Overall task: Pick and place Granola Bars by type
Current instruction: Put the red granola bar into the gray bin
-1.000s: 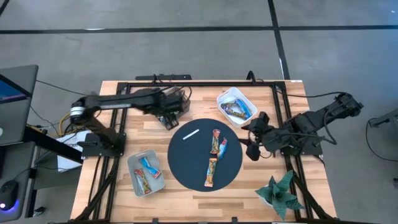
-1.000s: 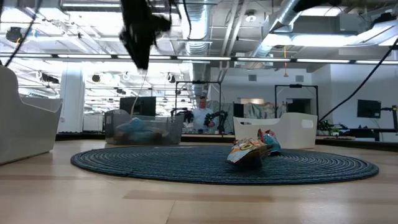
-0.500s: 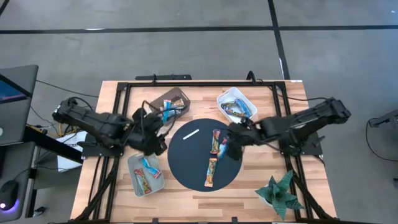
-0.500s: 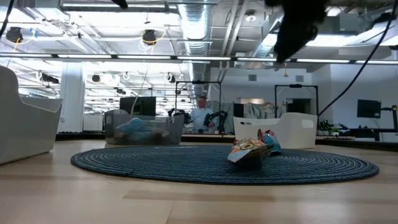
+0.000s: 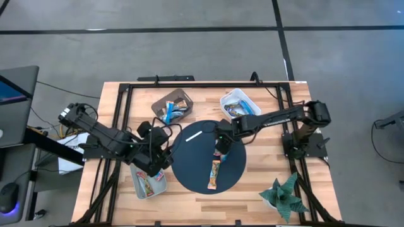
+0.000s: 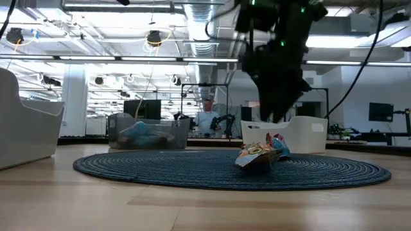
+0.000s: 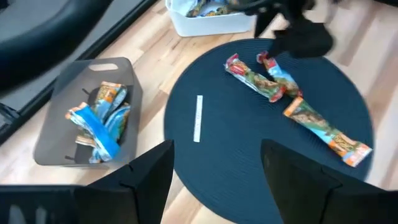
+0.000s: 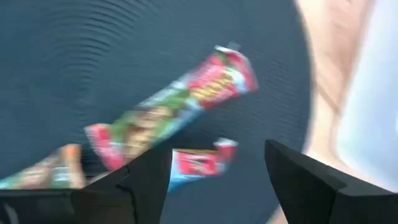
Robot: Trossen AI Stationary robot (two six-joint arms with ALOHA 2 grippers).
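Observation:
On the round dark blue mat [image 5: 196,165] lie three Granola Bars: a red-and-green one [image 8: 174,112], a blue-and-red one [image 8: 198,162] and an orange-brown one [image 5: 215,174]. My right gripper [image 5: 221,144] hangs open just above the first two, pointing steeply down, touching nothing [image 6: 276,106]. My left gripper [image 5: 156,164] is open and empty over the far end of the near-left bin [image 5: 146,185]. More bars lie in the grey bin [image 7: 93,112] and the white bin [image 5: 240,106].
A thin white stick [image 5: 194,135] lies on the far left part of the mat. A green paper plant [image 5: 284,195] stands at the near right corner. Black frame rails [image 5: 120,120] run along the table's sides. Bare wood [image 5: 208,202] shows near the front edge.
My left gripper has swung from above the far grey bin toward the table's near edge, to above the near-left bin, turning as it went. My right gripper has come from the table's right side toward the mat's middle and dropped low over the bars. Both stay open.

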